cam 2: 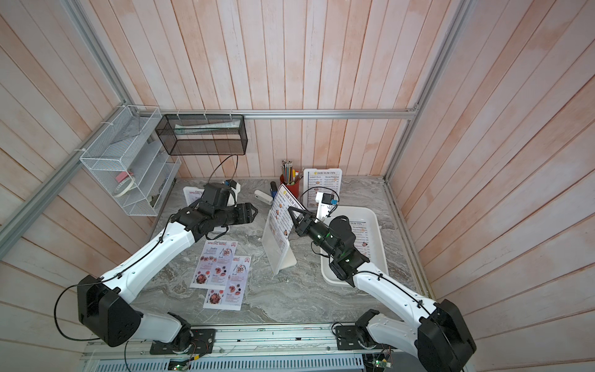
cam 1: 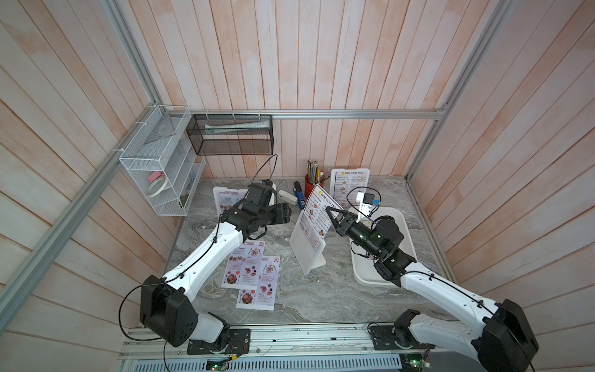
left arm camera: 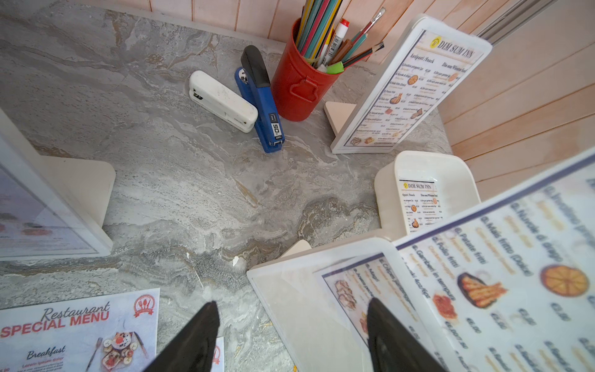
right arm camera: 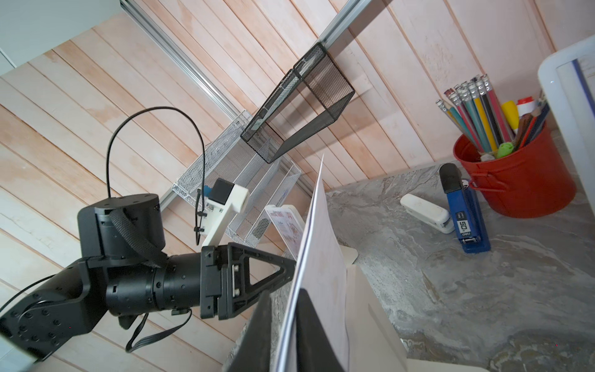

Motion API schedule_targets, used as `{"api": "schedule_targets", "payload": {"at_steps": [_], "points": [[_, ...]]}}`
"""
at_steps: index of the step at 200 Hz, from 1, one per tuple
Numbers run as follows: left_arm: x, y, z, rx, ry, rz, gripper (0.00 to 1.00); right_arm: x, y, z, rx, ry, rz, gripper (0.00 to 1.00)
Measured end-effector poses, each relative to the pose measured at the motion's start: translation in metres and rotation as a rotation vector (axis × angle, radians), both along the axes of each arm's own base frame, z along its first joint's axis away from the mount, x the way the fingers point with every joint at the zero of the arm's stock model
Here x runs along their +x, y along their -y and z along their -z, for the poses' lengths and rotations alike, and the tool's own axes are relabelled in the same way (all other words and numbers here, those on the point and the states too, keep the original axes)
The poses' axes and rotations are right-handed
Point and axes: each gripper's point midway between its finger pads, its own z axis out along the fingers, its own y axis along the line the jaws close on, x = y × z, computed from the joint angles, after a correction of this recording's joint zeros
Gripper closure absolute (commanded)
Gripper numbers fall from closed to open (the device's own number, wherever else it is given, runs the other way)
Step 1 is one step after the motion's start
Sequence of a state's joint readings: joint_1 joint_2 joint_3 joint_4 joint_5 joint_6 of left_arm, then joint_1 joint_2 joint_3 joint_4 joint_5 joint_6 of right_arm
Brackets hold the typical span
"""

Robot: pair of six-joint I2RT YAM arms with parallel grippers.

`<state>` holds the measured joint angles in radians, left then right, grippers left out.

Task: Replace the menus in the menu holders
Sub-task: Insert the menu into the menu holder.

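Right gripper (cam 1: 329, 211) has its jaws narrow around the Dim Sum Inn menu (cam 1: 317, 206), which sticks partly out of the middle menu holder (cam 1: 304, 249) at the centre of the table (cam 1: 322, 296); whether they pinch it I cannot tell. Left gripper (cam 1: 287, 213) hovers wide, empty, to its left. Two Special Menu sheets (cam 1: 244, 267) lie near left.

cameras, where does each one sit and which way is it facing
Both top views: high above the arm bases, looking down at the table; left arm, right arm show.
Left wrist: over the table, faces the red pencil cup; left gripper fingers show.
Right wrist: faces the left arm; right gripper straddles the Dim Sum Inn menu.
Shared: both wrist views show the blue stapler.
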<state>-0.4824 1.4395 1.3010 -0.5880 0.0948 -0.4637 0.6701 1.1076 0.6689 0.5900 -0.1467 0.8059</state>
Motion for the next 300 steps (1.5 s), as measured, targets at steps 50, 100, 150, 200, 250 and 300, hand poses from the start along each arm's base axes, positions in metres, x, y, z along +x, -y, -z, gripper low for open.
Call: {"api": "schedule_targets", "payload": {"at_steps": [50,100,150,200,250,300], "points": [[0.004,-0.004,-0.007,0.021,0.023,-0.016,0.25,-0.025,-0.009,-0.002,0.008,-0.008,-0.019,0.71],[0.014,-0.002,-0.039,0.006,0.1,-0.019,0.25,-0.038,-0.006,0.012,-0.011,-0.067,-0.007,0.66],[0.007,0.026,-0.062,-0.005,0.159,0.081,0.17,-0.032,0.002,0.012,-0.134,-0.051,0.054,0.6],[-0.003,0.067,-0.075,-0.013,0.2,0.207,0.0,-0.029,0.006,-0.031,-0.231,0.028,0.087,0.56],[-0.003,0.088,-0.071,-0.007,0.196,0.244,0.0,-0.027,0.022,-0.052,-0.296,0.049,0.144,0.56],[-0.009,0.102,-0.06,0.039,0.195,0.285,0.0,-0.018,0.036,-0.025,-0.329,-0.021,0.186,0.56]]}}
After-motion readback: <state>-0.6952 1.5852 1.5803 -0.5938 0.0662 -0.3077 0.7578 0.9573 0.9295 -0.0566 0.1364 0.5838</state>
